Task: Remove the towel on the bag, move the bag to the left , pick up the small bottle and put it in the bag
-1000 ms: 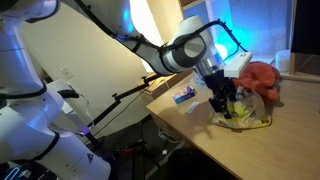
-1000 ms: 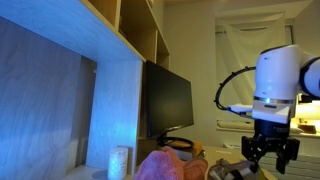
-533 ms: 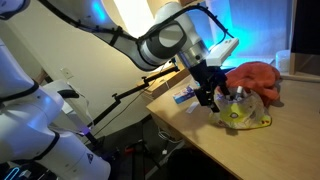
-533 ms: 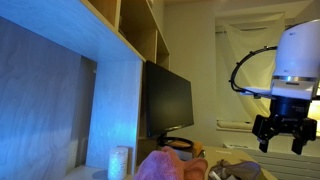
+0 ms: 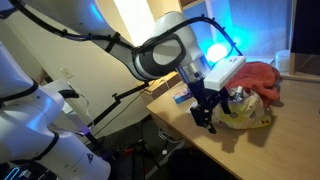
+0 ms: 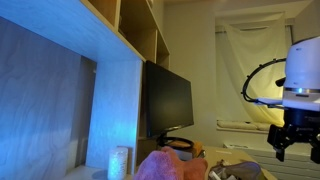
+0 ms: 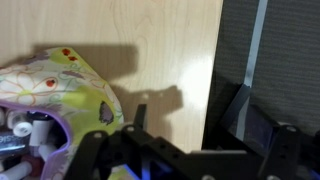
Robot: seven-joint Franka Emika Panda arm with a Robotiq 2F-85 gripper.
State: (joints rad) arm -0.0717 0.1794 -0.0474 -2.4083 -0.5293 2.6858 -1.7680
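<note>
Exterior and wrist views, read left to right. The arm point(image 5: 160, 55) reaches in over the near edge of the table point(image 5: 232, 148); its gripper point(image 5: 205, 112) hangs just beside the bag point(image 5: 246, 113), fingers spread and holding nothing, as is also plain in an exterior view point(image 6: 295, 140); the bag lies uncovered on the table, floppy and crumpled; the towel point(image 5: 258, 80) sits in a loose heap behind it, touching or nearly touching its far side, no longer on top. In the wrist view the bag fills the lower left, its printed flap raised over a mouth in which small pale items show; bare wood lies to its right; a dark surface closes the frame. The small bottle cannot be picked out with certainty in any view.

Judged step: towel removal looks done; the empty gripper is between placing the bag and fetching the bottle. To do this well: find the bottle before descending; come down vertically with fingers wide, straddling it below the cap; close gently, since so small and upright a thing tips easily; carry it to the open mouth rather than the flap; release low, because thin plastic may collapse.
</note>
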